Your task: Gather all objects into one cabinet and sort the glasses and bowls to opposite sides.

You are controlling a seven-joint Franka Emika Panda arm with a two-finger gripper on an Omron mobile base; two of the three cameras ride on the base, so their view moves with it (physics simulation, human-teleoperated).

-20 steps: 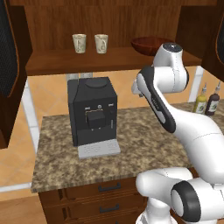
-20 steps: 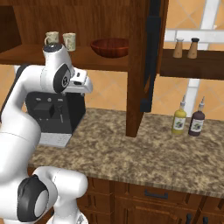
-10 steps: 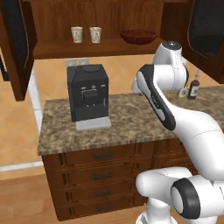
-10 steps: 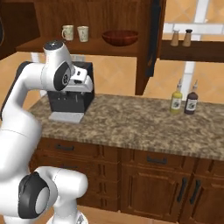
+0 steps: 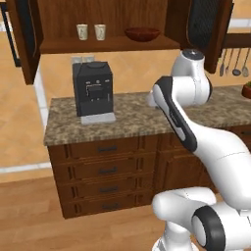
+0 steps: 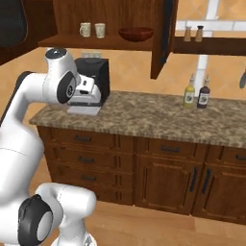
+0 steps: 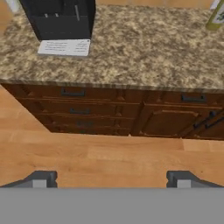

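Note:
Two cream tumblers (image 5: 82,32) (image 5: 100,32) stand side by side at the left of the open wooden cabinet's shelf (image 5: 108,45). The dark red-brown bowl (image 5: 142,34) sits to their right on the same shelf. From the right base view the tumblers (image 6: 85,30) (image 6: 100,30) and the bowl (image 6: 136,33) keep that order. The grey tumbler is out of view. My gripper (image 7: 110,180) is open, fingertips (image 7: 40,180) wide apart with nothing between them. It hangs folded close to the arm in front of the counter, far below the shelf, and looks down at the drawers and the floor.
A black coffee machine (image 5: 92,93) stands on the granite counter (image 5: 132,120) under the cabinet. The mesh doors (image 5: 206,29) hang open on both sides. A yellow bottle (image 6: 190,92) and a dark bottle (image 6: 203,93) stand further right, spice jars (image 6: 193,33) on the dark shelf above.
The whole scene has shrunk and shifted in both base views: the base has backed away from the counter. The arm's pose and the things on the shelf are unchanged.

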